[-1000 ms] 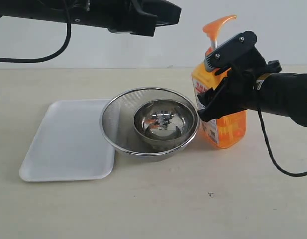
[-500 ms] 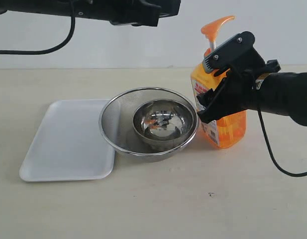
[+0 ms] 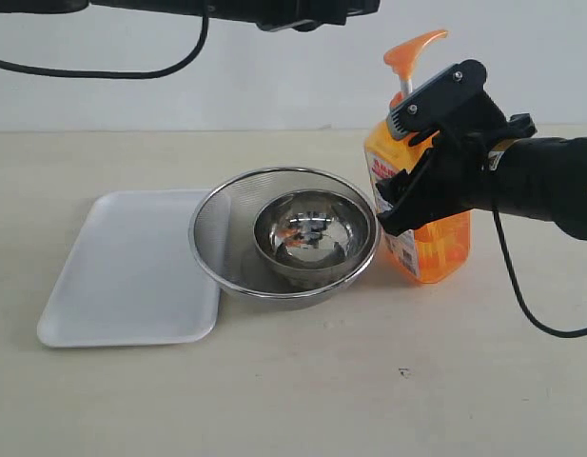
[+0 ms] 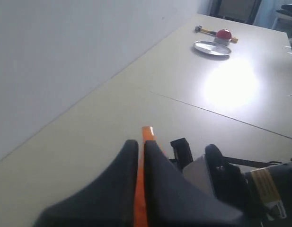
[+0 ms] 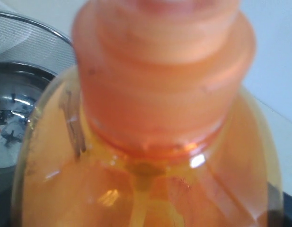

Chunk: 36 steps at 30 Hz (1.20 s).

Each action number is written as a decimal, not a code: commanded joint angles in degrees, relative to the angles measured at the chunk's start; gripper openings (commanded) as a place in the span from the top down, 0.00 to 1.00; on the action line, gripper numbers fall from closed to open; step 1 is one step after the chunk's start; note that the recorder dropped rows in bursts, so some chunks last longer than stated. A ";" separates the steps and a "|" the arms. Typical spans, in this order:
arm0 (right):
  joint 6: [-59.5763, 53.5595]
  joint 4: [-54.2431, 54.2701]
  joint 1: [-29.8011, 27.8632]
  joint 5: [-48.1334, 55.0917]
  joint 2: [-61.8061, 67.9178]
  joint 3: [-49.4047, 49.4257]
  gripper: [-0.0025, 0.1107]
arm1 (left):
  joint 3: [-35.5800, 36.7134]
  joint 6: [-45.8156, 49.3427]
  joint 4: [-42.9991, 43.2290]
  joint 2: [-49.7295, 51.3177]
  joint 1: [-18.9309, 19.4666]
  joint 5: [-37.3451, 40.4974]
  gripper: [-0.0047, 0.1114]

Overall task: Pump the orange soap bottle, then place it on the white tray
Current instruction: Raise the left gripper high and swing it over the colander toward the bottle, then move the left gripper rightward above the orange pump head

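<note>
At frame right the right gripper (image 3: pixel 414 197) clamps the upright orange soap bottle (image 3: pixel 441 249) beside the mesh bowl (image 3: pixel 215 230); left gripper (image 4: pixel 140 144) fingers narrow, seemingly empty.

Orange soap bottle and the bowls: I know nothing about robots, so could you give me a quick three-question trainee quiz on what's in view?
1. True or false: the orange soap bottle stands on the white tray.
2. What sits inside the mesh bowl? A) a smaller steel bowl B) a sponge C) the bottle
3. Which gripper is clamped on the bottle's body, left or right?

Key: 1 false, it stands on the table beside the bowls. 2 A. 3 the right gripper.
</note>
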 commanded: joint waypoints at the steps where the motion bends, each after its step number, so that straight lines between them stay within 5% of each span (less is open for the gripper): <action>1: -0.49 -0.51 0.07 2.50 0.05 0.21 0.98 | -2.16 -0.73 0.01 1.67 -2.79 1.80 0.92; 21: -0.15 -0.51 0.07 2.94 0.05 0.21 0.98 | -12.16 -5.96 2.63 8.70 -8.71 -0.51 0.92; 36: -0.03 -0.51 0.07 3.64 0.05 0.21 0.98 | -20.45 -34.26 29.33 10.48 -9.72 -5.82 0.92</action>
